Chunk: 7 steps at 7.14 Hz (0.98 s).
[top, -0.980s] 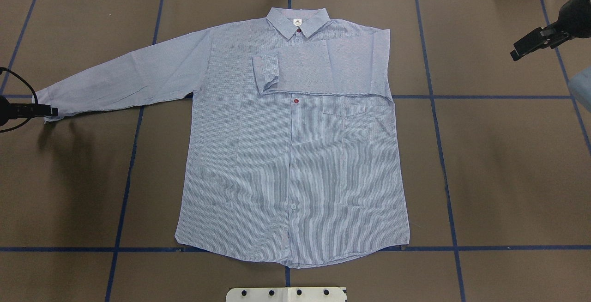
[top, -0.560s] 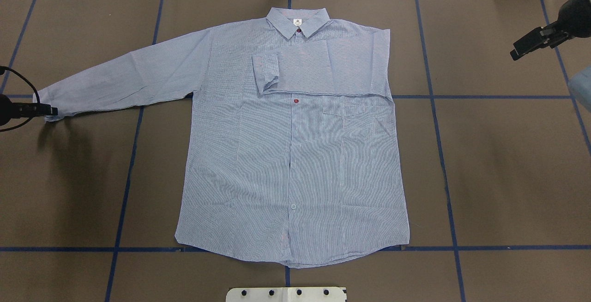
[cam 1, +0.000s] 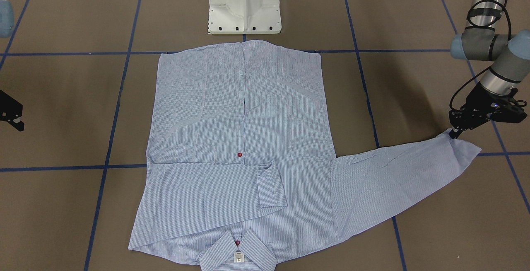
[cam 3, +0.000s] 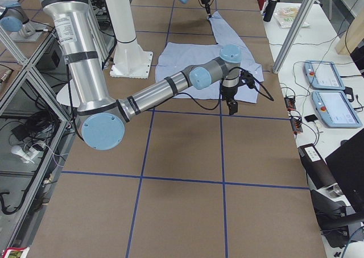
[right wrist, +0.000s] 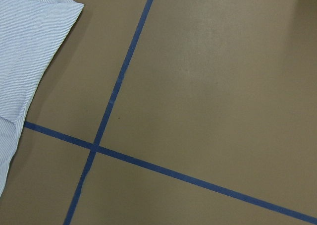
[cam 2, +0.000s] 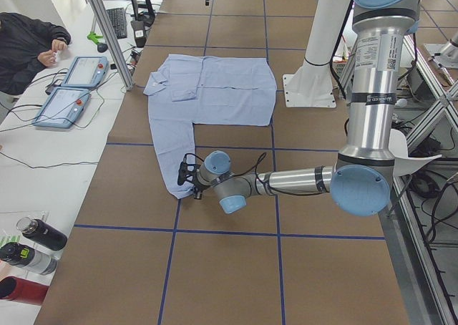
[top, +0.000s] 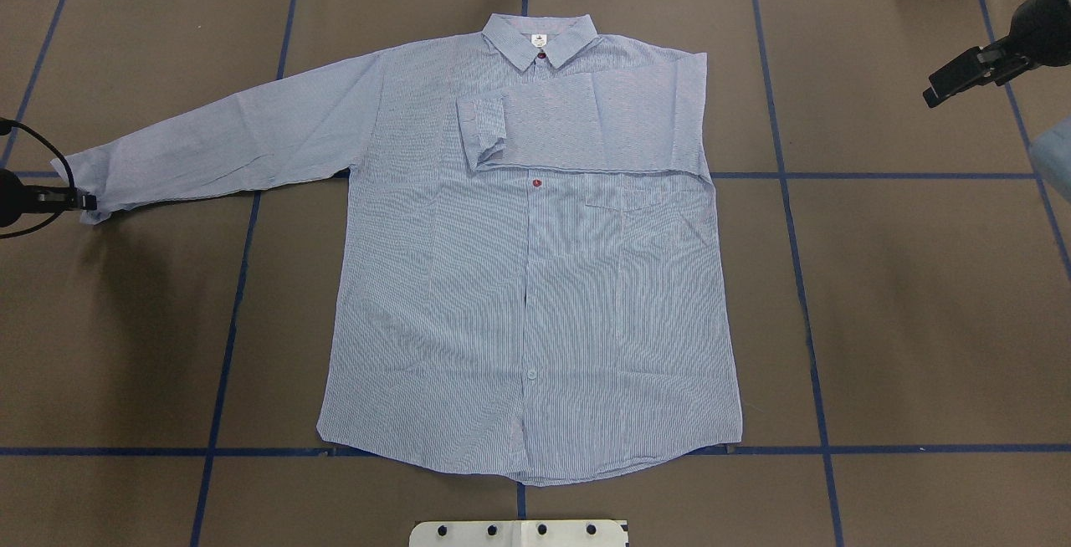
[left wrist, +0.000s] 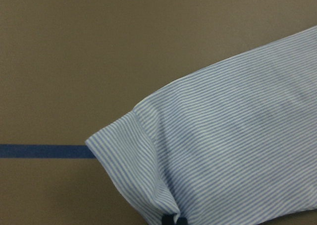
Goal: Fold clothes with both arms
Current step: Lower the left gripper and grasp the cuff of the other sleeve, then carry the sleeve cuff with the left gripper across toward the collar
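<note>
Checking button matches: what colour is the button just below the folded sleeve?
The button is red, clearest in the overhead exterior view.

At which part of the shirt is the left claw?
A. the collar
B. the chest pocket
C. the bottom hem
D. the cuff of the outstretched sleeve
D: the left claw meets the cuff of the outstretched sleeve, and the cloth puckers at its tips.

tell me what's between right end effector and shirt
Only bare brown table and a blue tape line separate right end effector from shirt, per overhead view.
</note>
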Each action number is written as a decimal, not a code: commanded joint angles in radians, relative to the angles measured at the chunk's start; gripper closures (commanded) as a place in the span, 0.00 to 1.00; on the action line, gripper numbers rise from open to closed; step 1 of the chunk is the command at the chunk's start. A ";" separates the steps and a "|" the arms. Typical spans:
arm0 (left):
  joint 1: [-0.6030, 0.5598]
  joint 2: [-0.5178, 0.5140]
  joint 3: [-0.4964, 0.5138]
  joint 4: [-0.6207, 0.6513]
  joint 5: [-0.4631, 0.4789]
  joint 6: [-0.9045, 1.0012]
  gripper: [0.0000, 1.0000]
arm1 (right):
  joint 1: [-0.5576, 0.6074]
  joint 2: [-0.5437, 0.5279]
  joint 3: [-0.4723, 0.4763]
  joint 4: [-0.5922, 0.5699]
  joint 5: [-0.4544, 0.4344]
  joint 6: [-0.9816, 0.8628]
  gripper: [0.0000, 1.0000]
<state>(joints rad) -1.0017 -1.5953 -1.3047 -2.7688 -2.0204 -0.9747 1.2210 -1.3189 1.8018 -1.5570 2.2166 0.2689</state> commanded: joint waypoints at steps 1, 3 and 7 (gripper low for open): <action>-0.005 0.009 -0.074 0.012 -0.090 0.001 1.00 | 0.000 0.003 -0.001 0.000 0.000 0.003 0.00; -0.008 -0.023 -0.180 0.107 -0.097 -0.002 1.00 | 0.000 0.003 0.001 0.000 0.000 0.003 0.00; 0.085 -0.505 -0.367 0.931 -0.065 -0.103 1.00 | 0.000 0.003 0.001 -0.002 0.000 0.004 0.00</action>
<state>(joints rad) -0.9788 -1.9332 -1.6562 -2.0631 -2.1024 -1.0104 1.2210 -1.3161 1.8024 -1.5574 2.2166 0.2729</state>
